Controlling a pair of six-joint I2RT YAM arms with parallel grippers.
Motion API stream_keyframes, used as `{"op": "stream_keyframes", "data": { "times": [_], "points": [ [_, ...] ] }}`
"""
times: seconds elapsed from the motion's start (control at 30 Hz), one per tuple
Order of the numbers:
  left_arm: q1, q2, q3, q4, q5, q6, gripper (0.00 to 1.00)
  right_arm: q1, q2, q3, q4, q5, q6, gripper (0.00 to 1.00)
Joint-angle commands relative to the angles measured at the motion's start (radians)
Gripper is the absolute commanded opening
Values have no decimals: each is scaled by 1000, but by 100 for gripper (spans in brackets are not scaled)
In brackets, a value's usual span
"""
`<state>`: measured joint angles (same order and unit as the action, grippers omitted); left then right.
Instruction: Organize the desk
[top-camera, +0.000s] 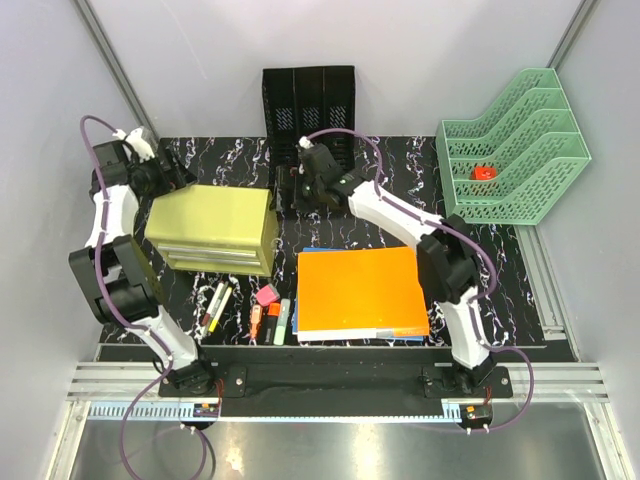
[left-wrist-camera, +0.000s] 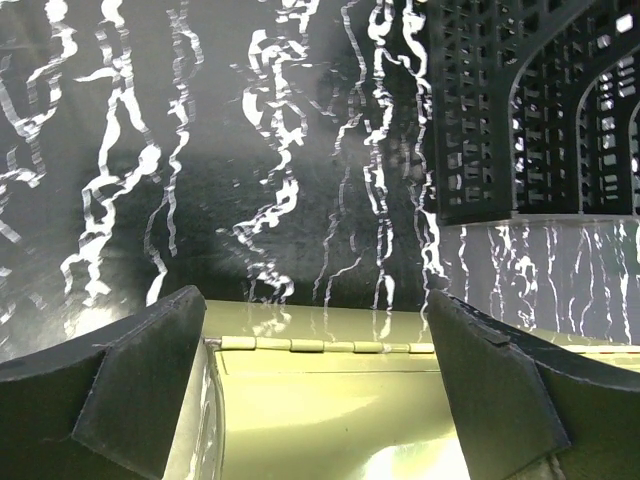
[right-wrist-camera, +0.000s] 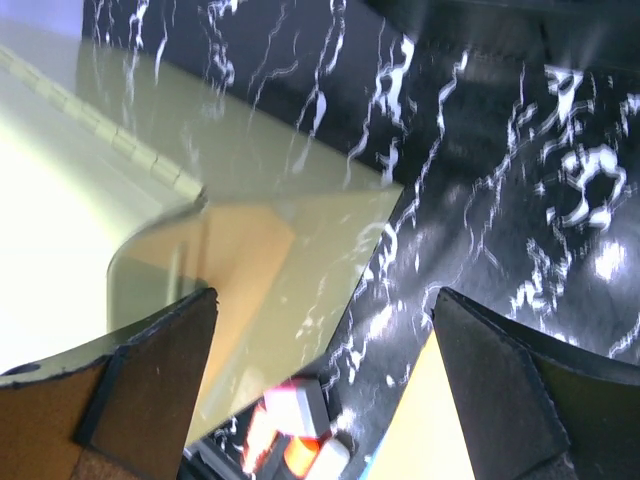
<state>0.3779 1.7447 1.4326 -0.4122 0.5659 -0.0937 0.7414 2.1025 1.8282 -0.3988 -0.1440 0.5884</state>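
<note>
**Left tool** (left-wrist-camera: 315, 390): released, its two dark fingers (left-wrist-camera: 140, 385) spread wide and clasping nothing. It hangs over the hinged edge of a pale yellow-green case (top-camera: 212, 228), whose lid shows between the fingers. The wrist view does not show whether the fingers touch the case.

**Right tool** (right-wrist-camera: 322, 390): likewise released, with the jaws wide apart and nothing between them. It is poised just beside the far right corner of the case, above bare marbled surface.

**Counter** (top-camera: 230, 160): a black top with white veins. It fills the middle of the overhead view, from the arms' bases to the back wall, and carries every item below.

- **Left half:** the case.
- **Right of the case:** an orange folder (top-camera: 360, 290) lying flat on a blue one.
- **Near edge, between case and folder:** a yellow-and-black pen (top-camera: 218, 305), a pink block (top-camera: 266, 295), an orange marker (top-camera: 273, 318) and a green marker (top-camera: 284, 320).
- **Far edge:** a black mesh file holder (top-camera: 308, 95), standing upright.
- **Far right corner:** a mint-green tiered tray (top-camera: 515, 160), with a small red object (top-camera: 484, 172) in one of its tiers.
</note>
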Motion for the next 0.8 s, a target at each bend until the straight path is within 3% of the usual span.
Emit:
{"op": "stream_keyframes", "data": {
  "times": [0.0,0.3,0.47,0.57,0.77],
  "points": [
    [35,-69,-87,-158,-20,43,97,15,128,245,23,-118,45,100],
    [79,-131,-170,-157,-63,69,97,27,441,754,-115,-236,143,100],
    [99,-168,-202,-162,-87,78,98,30,533,898,-127,-250,162,100],
    [113,-174,-190,-162,-92,68,99,23,450,835,-184,-122,41,100],
    [116,-128,-129,-157,-101,52,99,-20,108,383,-219,131,-125,100]
  ]
}}
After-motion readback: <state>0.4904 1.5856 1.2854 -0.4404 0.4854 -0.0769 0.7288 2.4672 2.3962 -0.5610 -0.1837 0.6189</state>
